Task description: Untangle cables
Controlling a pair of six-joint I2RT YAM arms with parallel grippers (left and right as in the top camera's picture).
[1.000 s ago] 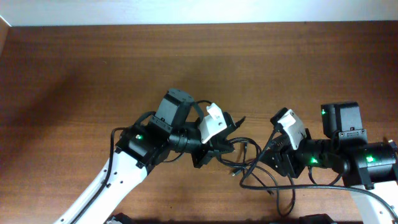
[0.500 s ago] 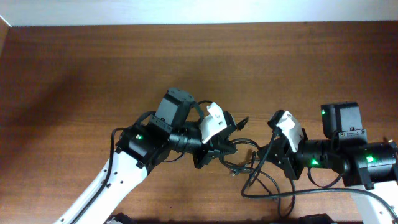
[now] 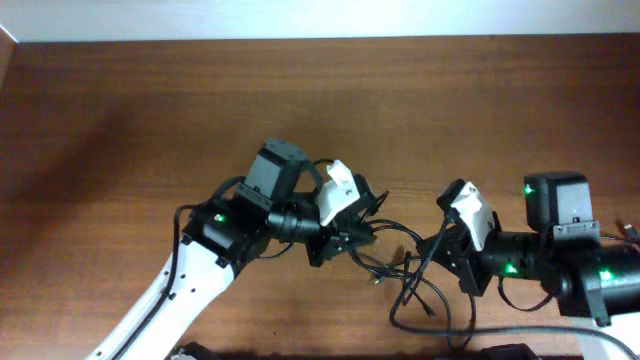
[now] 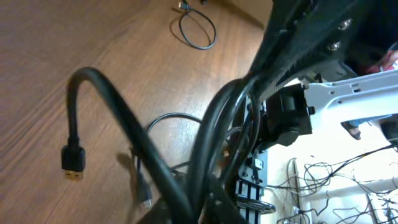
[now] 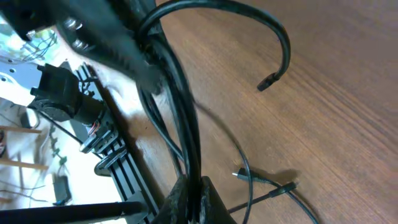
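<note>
The black cables [image 3: 400, 262] hang bunched above the wood table between my two grippers, near the front edge. My left gripper [image 3: 352, 228] holds one end of the bunch. In the left wrist view, thick black strands [image 4: 217, 130] rise out of its jaws [image 4: 205, 211], and one strand arcs left to a gold USB plug [image 4: 73, 167]. My right gripper [image 3: 452, 252] is shut on several strands [image 5: 186, 124], which run up from between its fingers [image 5: 194, 200]. One strand curls away to a small plug [image 5: 268, 81]. Two loose plug ends [image 5: 242, 175] lie on the wood.
A small separate loop of thin cable [image 4: 198, 28] lies farther off on the table. The table's front edge and a black metal frame [image 5: 118, 168] lie close beside the grippers. Bare wood [image 3: 150, 110] stretches toward the far wall.
My right gripper has closed on the cable strands and shifted slightly right and toward the front edge. The left gripper has stayed in place, and the bunch still hangs between them.
</note>
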